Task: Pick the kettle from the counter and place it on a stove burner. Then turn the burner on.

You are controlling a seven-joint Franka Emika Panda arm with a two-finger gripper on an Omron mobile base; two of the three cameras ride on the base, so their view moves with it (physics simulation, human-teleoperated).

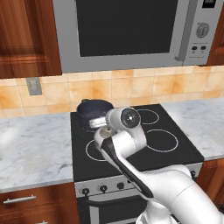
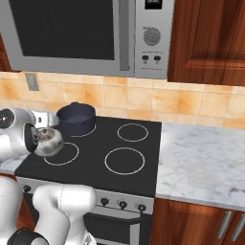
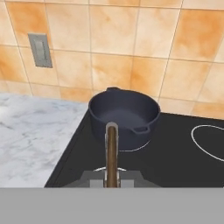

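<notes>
Small squat silvery-white metal kettle (image 2: 49, 140) with rounded shiny body, seen best from the right base view; its thin arched handle (image 3: 112, 154) rises straight up the middle of the hand view, brownish along its length with a silver edge. Gripper (image 3: 112, 183) is closed on that handle, kettle hanging directly under the hand. Kettle sits over the front-left white ring burner (image 2: 62, 154) of the black glass cooktop (image 2: 139, 165), though I can't tell if its base touches the glass or hovers just above. Dark blue-grey pot with side handles (image 3: 124, 115) stands just behind on the rear-left burner, apart from the kettle. White grey-veined marble counter (image 1: 33, 144) lies left of the cooktop.
</notes>
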